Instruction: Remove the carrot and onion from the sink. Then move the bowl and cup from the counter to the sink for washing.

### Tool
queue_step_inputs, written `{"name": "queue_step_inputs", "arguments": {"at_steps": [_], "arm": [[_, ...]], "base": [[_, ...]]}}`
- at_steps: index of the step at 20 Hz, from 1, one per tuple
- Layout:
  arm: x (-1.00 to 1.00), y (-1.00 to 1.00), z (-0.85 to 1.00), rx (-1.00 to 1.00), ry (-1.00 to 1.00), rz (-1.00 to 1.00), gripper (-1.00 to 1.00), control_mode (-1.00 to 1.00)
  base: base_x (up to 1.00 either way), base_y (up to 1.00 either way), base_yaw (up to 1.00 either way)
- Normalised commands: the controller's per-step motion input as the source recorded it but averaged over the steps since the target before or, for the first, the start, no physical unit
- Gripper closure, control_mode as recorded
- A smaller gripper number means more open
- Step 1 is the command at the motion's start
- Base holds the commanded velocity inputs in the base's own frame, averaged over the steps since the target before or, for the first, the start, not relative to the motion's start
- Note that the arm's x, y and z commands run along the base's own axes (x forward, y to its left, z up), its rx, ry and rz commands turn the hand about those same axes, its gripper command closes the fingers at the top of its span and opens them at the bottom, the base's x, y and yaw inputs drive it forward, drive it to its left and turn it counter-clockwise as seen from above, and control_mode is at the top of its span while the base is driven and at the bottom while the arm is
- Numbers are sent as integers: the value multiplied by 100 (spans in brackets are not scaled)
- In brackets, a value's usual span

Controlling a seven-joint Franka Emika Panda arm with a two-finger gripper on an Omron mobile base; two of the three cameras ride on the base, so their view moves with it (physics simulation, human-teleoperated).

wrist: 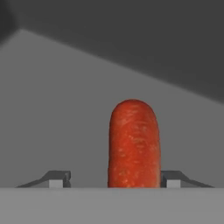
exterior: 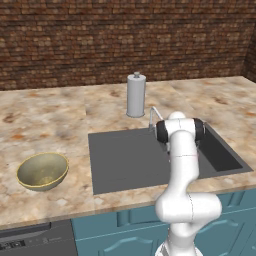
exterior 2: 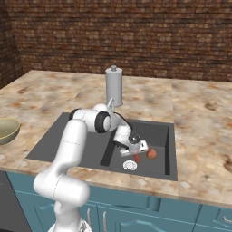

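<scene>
My gripper (exterior 2: 137, 156) is down in the deep basin of the sink (exterior 2: 163, 136), open, with its fingertips on either side of the carrot (wrist: 133, 140). The orange-red carrot stands up between the tips in the hand view, close to the right one, with a gap to the left one. The small reddish-brown onion (exterior 2: 152, 153) lies just right of the gripper on the basin floor, near the white drain (exterior 2: 130, 165). The olive-yellow bowl (exterior: 42, 171) sits upright on the counter (exterior: 45, 120), left of the sink. The cup is out of view.
A tall grey canister with a knob (exterior: 135, 95) stands on the counter behind the sink, beside the small faucet (exterior: 152, 117). The sink's flat dark panel (exterior: 125, 160) lies left of the basin. A brick wall backs the counter.
</scene>
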Motion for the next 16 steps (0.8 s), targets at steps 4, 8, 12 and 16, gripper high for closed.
{"name": "queue_step_inputs", "arguments": {"at_steps": [4,8,12,16], "arm": [[0,-22,-1,0,12,2,100,-100],[-3,-15,1,0,4,2,100,-100],[-19,-10,12,0,0,1,100,-100],[-29,-6,20,0,0,0,100,-100]], "base": [[0,0,0],[0,0,0],[0,0,0],[0,0,0]]}}
